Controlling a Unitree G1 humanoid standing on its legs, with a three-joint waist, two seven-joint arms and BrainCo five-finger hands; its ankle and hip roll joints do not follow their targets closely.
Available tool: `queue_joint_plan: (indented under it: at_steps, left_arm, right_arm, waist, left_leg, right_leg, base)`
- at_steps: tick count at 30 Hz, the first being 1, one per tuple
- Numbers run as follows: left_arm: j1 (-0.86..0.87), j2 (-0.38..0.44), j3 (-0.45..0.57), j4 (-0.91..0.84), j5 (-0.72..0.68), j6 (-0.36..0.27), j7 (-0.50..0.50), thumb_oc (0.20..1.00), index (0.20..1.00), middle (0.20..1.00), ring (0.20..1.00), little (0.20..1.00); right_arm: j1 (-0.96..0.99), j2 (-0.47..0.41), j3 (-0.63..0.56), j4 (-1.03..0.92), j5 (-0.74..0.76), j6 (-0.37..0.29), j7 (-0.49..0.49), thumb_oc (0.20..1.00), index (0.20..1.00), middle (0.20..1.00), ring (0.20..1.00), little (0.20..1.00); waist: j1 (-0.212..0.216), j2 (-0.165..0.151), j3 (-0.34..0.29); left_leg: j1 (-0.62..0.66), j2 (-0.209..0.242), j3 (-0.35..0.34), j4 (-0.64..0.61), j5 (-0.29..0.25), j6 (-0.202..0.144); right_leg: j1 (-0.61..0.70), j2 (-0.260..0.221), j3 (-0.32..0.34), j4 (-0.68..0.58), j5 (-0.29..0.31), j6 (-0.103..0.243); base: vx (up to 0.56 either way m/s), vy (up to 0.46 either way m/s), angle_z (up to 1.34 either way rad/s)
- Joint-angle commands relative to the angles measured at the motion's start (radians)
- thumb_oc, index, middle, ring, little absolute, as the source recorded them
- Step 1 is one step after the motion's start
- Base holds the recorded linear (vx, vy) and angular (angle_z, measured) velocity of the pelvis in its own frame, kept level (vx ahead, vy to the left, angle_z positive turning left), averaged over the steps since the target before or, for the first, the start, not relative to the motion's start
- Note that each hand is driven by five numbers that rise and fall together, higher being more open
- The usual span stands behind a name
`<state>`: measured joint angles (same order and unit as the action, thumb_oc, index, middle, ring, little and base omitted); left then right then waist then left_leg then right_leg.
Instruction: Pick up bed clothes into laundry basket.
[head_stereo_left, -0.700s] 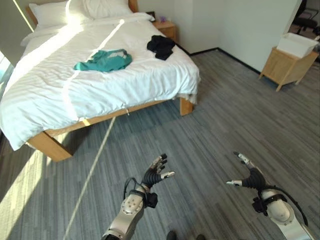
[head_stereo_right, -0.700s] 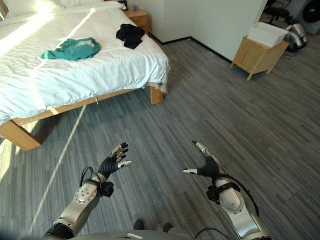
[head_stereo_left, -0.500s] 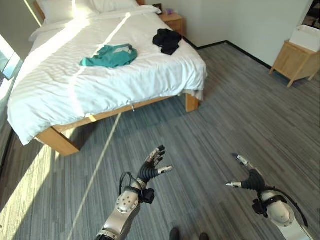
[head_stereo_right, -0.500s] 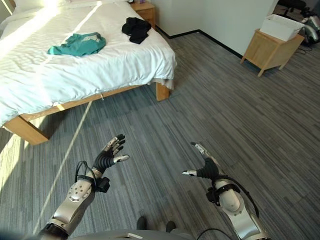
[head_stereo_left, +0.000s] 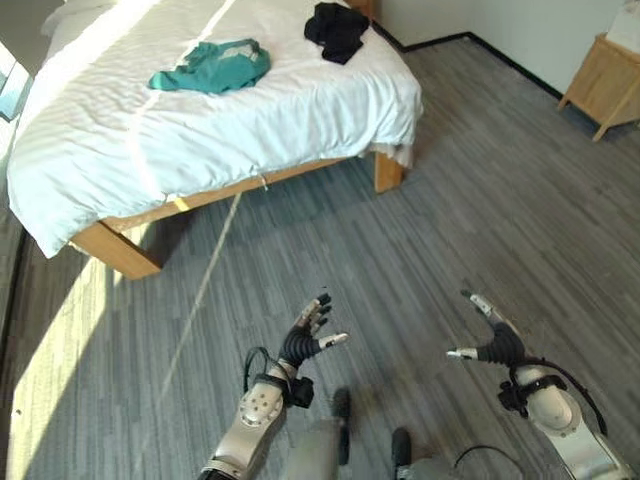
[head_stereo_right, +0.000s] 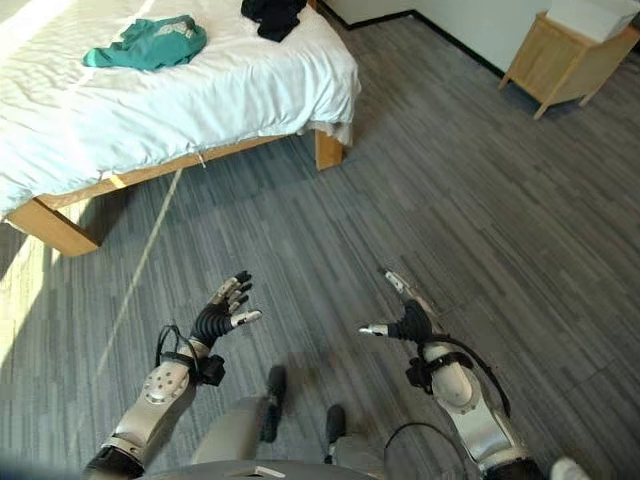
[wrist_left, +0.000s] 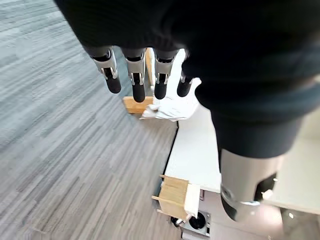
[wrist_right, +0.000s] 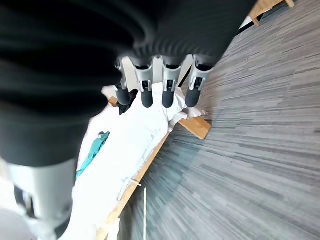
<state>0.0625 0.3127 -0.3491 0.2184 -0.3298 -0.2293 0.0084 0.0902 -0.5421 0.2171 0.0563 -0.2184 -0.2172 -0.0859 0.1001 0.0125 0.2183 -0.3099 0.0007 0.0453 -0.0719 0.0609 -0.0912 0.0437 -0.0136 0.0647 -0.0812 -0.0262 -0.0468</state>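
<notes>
Two garments lie on the white-sheeted bed (head_stereo_left: 200, 130): one teal garment (head_stereo_left: 212, 67), crumpled near the middle of the mattress, and one black garment (head_stereo_left: 335, 28), bunched toward the far corner, the two well apart from each other. The bed stands on a light wooden frame over a grey, wood-patterned floor (head_stereo_left: 470, 200), with a strip of sunlight running across both sheet and floor. Both robot hands hover empty above the floor, well short of the bed. The left hand (head_stereo_left: 310, 335) is raised with its fingers straight and fanned, thumb held out to the side; in its wrist view the dark-tipped fingers (wrist_left: 137, 75) hang in a relaxed row touching nothing. The right hand (head_stereo_left: 490, 340) is likewise spread, one finger pointing up and the thumb stretched toward the left hand; its wrist view shows its fingers (wrist_right: 167, 85) straight and free. One light wooden cabinet (head_stereo_right: 558, 62) stands against the wall beyond the bed's foot, at the robot's right.
</notes>
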Motion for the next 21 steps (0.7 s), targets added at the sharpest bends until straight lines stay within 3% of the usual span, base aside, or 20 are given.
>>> queue_joint_plan:
  at_steps: [1,3,4,5,6,7,8,9,11,12,14,17,18,21]
  left_arm:
    - [0.037,0.029,0.036,-0.082,0.019,-0.046,0.012,1.000,1.000,1.000,1.000,1.000]
    - [0.034,0.034,0.028,-0.084,0.013,-0.041,-0.001,1.000,1.000,1.000,1.000,1.000]
    - [0.036,0.048,0.023,-0.087,0.017,-0.039,-0.007,1.000,1.000,1.000,1.000,1.000]
    - [0.034,0.052,0.018,-0.082,0.017,-0.037,-0.012,1.000,1.000,1.000,1.000,1.000]
    - [0.027,0.062,0.022,-0.088,0.026,-0.033,-0.007,1.000,1.000,1.000,1.000,1.000]
    - [0.020,0.070,0.018,-0.092,0.035,-0.033,-0.003,1.000,1.000,1.000,1.000,1.000]
    - [0.010,0.076,0.013,-0.094,0.044,-0.032,-0.008,1.000,1.000,1.000,1.000,1.000]
    - [0.010,0.075,0.013,-0.094,0.044,-0.032,-0.008,1.000,1.000,1.000,1.000,1.000]
    - [-0.004,0.075,0.007,-0.101,0.046,-0.032,-0.007,1.000,1.000,1.000,1.000,1.000]
    - [-0.024,0.066,-0.006,-0.102,0.040,-0.037,-0.008,1.000,1.000,1.000,1.000,1.000]
    - [-0.052,0.058,-0.018,-0.096,0.030,-0.037,-0.006,1.000,1.000,1.000,1.000,1.000]
    - [-0.070,0.054,-0.010,-0.080,0.026,-0.043,-0.003,1.000,1.000,1.000,1.000,1.000]
    - [-0.066,0.051,-0.004,-0.073,0.031,-0.043,-0.003,1.000,1.000,1.000,1.000,1.000]
    - [-0.053,0.037,0.002,-0.061,0.029,-0.041,-0.016,1.000,1.000,1.000,1.000,1.000]
  right_arm:
    - [-0.013,-0.026,0.018,-0.064,-0.014,-0.030,-0.028,1.000,1.000,1.000,1.000,1.000]
    - [-0.011,0.001,0.031,-0.074,-0.033,-0.038,-0.019,1.000,1.000,1.000,1.000,1.000]
    - [-0.015,0.014,0.039,-0.066,-0.036,-0.039,-0.018,1.000,1.000,1.000,1.000,1.000]
    - [-0.018,0.020,0.047,-0.066,-0.039,-0.038,-0.014,1.000,1.000,1.000,1.000,1.000]
    - [-0.024,0.028,0.051,-0.067,-0.038,-0.033,-0.003,1.000,1.000,1.000,1.000,1.000]
    - [-0.027,0.030,0.053,-0.073,-0.039,-0.034,0.004,1.000,1.000,1.000,1.000,1.000]
    - [-0.018,0.038,0.037,-0.081,-0.033,-0.038,0.012,1.000,1.000,1.000,1.000,1.000]
    - [-0.018,0.037,0.037,-0.082,-0.032,-0.038,0.012,1.000,1.000,1.000,1.000,1.000]
    - [0.008,0.035,0.013,-0.096,-0.026,-0.039,0.009,1.000,1.000,1.000,1.000,1.000]
    - [0.023,0.030,-0.003,-0.101,-0.015,-0.039,0.008,1.000,1.000,1.000,1.000,1.000]
    - [0.033,0.026,-0.017,-0.088,-0.012,-0.034,-0.007,1.000,1.000,1.000,1.000,1.000]
    - [0.039,0.029,-0.019,-0.089,-0.008,-0.025,-0.008,1.000,1.000,1.000,1.000,1.000]
    - [0.043,0.029,-0.019,-0.089,-0.013,-0.018,-0.001,1.000,1.000,1.000,1.000,1.000]
    - [0.072,0.025,-0.029,-0.101,-0.032,-0.013,0.012,1.000,1.000,1.000,1.000,1.000]
  waist:
    - [0.077,-0.041,-0.098]
    - [0.091,-0.074,-0.109]
    - [0.092,-0.093,-0.110]
    - [0.073,-0.099,-0.103]
    - [0.043,-0.089,-0.090]
    - [0.016,-0.060,-0.081]
    - [-0.035,-0.021,-0.066]
    - [-0.036,-0.015,-0.067]
    - [-0.084,-0.009,-0.053]
    - [-0.124,-0.027,-0.058]
    - [-0.159,-0.048,-0.064]
    - [-0.196,-0.041,-0.066]
    - [-0.208,-0.036,-0.069]
    - [-0.230,-0.039,-0.083]
  left_leg:
    - [-0.103,-0.043,-0.002,-0.009,0.223,0.057]
    - [-0.077,-0.061,-0.012,-0.002,0.228,0.086]
    - [-0.044,-0.073,-0.019,0.000,0.208,0.110]
    - [-0.002,-0.078,-0.018,-0.001,0.178,0.122]
    - [0.060,-0.070,-0.039,-0.007,0.150,0.133]
    - [0.113,-0.050,-0.064,-0.014,0.132,0.137]
    - [0.215,-0.038,-0.105,-0.015,0.081,0.149]
    - [0.211,-0.033,-0.106,-0.015,0.083,0.148]
    - [0.285,-0.047,-0.133,-0.015,0.043,0.150]
    - [0.345,-0.072,-0.165,-0.015,-0.010,0.144]
    - [0.425,-0.091,-0.210,-0.015,-0.079,0.130]
    - [0.521,-0.055,-0.256,-0.015,-0.168,0.102]
    - [0.561,-0.041,-0.270,-0.015,-0.201,0.094]
    - [0.625,-0.019,-0.303,-0.015,-0.236,0.083]
  right_leg:
    - [0.226,0.027,0.051,-0.006,-0.118,0.115]
    - [0.231,0.023,0.061,0.104,-0.099,0.125]
    - [0.194,0.035,0.078,0.221,-0.070,0.155]
    - [0.133,0.042,0.085,0.365,0.016,0.211]
    - [0.053,0.047,0.084,0.507,0.132,0.263]
    - [-0.028,0.063,0.068,0.637,0.187,0.273]
    - [-0.138,0.072,0.020,0.776,0.191,0.267]
    - [-0.139,0.077,0.018,0.771,0.197,0.266]
    - [-0.233,0.060,-0.034,0.731,0.140,0.233]
    - [-0.271,0.045,-0.058,0.556,0.099,0.212]
    - [-0.303,0.007,-0.068,0.293,0.091,0.201]
    - [-0.352,-0.078,-0.137,0.068,0.201,0.226]
    - [-0.378,-0.096,-0.167,0.045,0.226,0.233]
    - [-0.368,-0.105,-0.178,0.043,0.244,0.228]
  base:
    - [0.67,0.054,-0.68]
    - [0.44,0.003,-1.49]
    - [0.45,0.013,-1.63]
    - [0.47,0.042,-0.63]
    - [0.47,0.064,-0.16]
    - [0.68,0.146,0.18]
    - [0.51,0.132,0.10]
    - [0.54,0.137,0.22]
    - [0.65,0.033,0.51]
    - [0.97,-0.085,0.56]
    - [0.86,-0.175,0.99]
    - [0.68,-0.217,0.92]
    - [0.43,-0.140,0.79]
    - [0.51,-0.197,0.54]
